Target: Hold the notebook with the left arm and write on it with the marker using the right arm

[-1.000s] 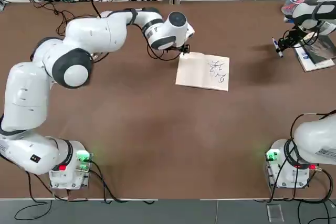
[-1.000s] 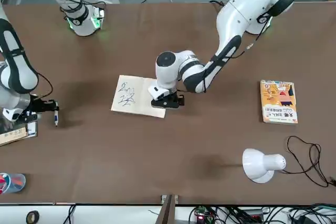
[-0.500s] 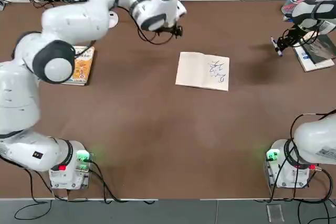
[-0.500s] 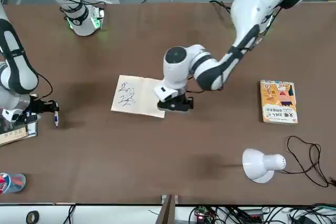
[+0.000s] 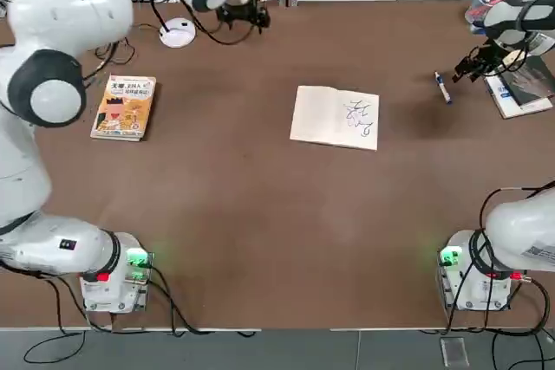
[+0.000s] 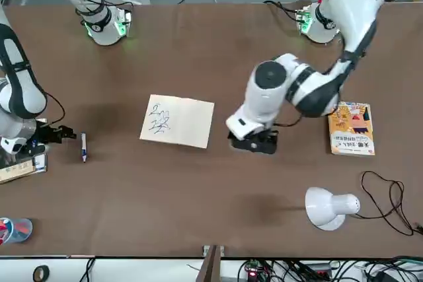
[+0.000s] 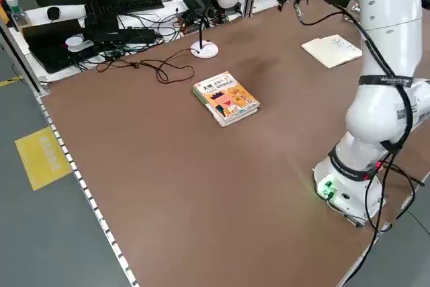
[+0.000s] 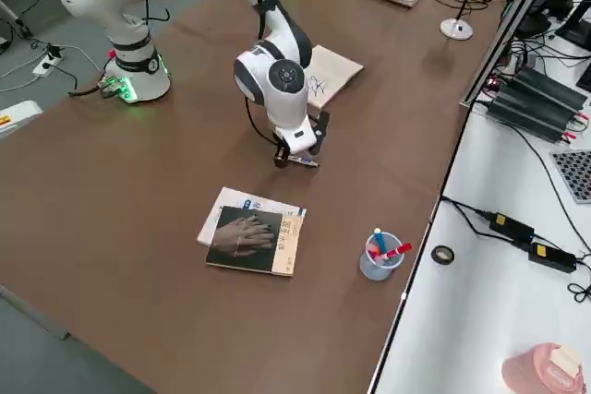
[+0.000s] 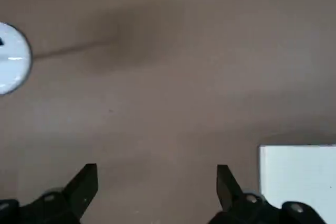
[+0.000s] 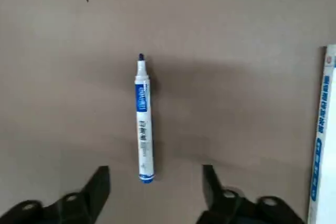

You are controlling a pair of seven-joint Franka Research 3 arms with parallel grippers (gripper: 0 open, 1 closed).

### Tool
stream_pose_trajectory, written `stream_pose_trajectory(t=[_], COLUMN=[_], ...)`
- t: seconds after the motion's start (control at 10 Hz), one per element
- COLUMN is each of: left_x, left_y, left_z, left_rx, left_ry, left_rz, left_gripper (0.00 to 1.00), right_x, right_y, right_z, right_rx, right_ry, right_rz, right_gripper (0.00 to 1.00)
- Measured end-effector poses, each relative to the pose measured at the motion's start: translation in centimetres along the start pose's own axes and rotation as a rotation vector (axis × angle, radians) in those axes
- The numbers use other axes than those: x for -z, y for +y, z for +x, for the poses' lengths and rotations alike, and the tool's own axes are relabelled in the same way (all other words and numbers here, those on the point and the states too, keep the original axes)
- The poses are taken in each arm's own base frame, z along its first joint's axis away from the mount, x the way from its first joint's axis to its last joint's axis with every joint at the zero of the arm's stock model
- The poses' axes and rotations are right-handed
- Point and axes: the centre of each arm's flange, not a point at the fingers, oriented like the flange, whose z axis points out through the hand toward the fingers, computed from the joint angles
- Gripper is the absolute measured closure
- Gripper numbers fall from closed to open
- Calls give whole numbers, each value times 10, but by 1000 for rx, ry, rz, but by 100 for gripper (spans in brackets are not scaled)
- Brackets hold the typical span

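1. The notebook (image 5: 335, 117), scribbled, lies open mid-table, no gripper on it.
2. The marker (image 5: 443, 88) rests well beside the notebook, beneath the right gripper (image 5: 469, 68), fingers spread.
3. The left gripper (image 5: 243, 13), fingers spread, hovers far from the notebook.

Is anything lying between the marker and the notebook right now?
Nothing visible. The marker lies flat on bare table, just off the open right tool, and only brown tabletop separates it from the notebook.

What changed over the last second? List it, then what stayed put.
The left gripper swung off the notebook toward the table's far left corner, jaws open. The right gripper opened and released the marker, which now lies on the table. The notebook and yellow book stayed put.
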Motion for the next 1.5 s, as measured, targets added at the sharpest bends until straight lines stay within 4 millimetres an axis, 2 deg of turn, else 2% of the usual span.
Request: stream_pose_trajectory(t=[0.1, 0.2, 0.4, 0.6, 1.0, 1.3, 1.5], left_x=[9, 17, 29, 41, 63, 78, 90], left_y=[-11, -18, -25, -31, -58, -91, -117], left_z=[3, 5, 4, 4, 8, 11, 12], left_rx=[9, 14, 22, 23, -3, -25, -39], left_ry=[-3, -8, -23, -27, -41, -60, -78], left_rz=[-2, 1, 6, -1, 3, 1, -1], left_gripper=[0, 0, 0, 0, 0, 0, 0], right_x=[4, 9, 29, 65, 137, 188, 225], right_y=[0, -1, -10, -27, -78, -127, -150], right_z=[3, 6, 16, 28, 41, 41, 37], right_rx=[-10, -25, -51, -94, -214, -319, -355], right_ry=[8, 16, 19, 18, 45, 58, 91], right_rz=[-3, -6, -2, 7, -91, -172, -233], right_gripper=[2, 0, 0, 0, 0, 0, 0])
